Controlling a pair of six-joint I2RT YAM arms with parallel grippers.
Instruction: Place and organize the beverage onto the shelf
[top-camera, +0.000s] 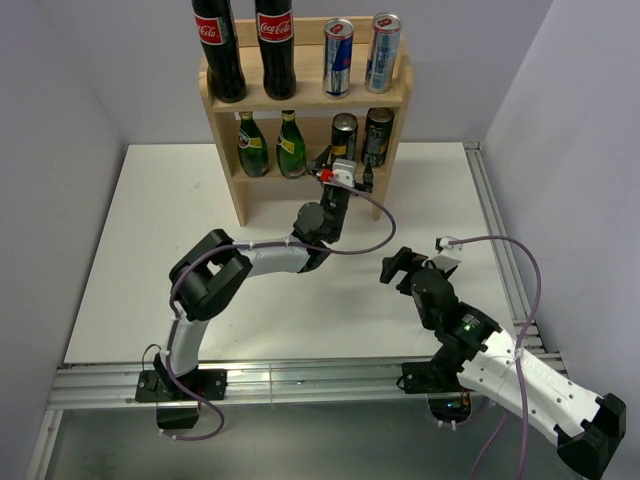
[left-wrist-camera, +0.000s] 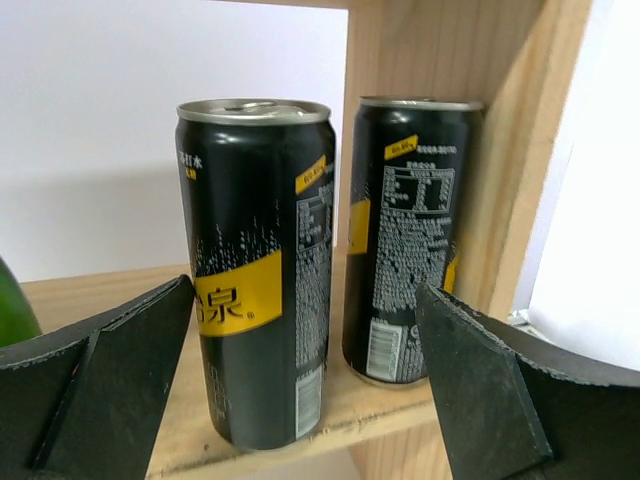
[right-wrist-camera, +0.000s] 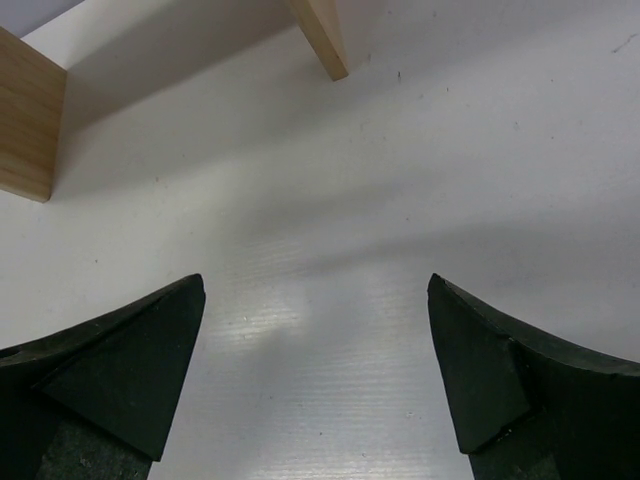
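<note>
Left jaws: open wide, flanking without gripping the black can (left-wrist-camera: 258, 270) standing on the shelf (top-camera: 225, 160) lower tier, upper centre of frame; right jaws: open, empty over the tabletop (right-wrist-camera: 400, 200); step judged release, next a straight retreat without nudging the can.

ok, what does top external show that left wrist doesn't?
Top external only: two cola bottles and two silver-blue cans on the upper tier, plus the right gripper above the table. Left wrist only: yellow label print on the nearer can; the left gripper open, fingers clear of it. Both: the two black cans on the lower tier of the shelf.
</note>
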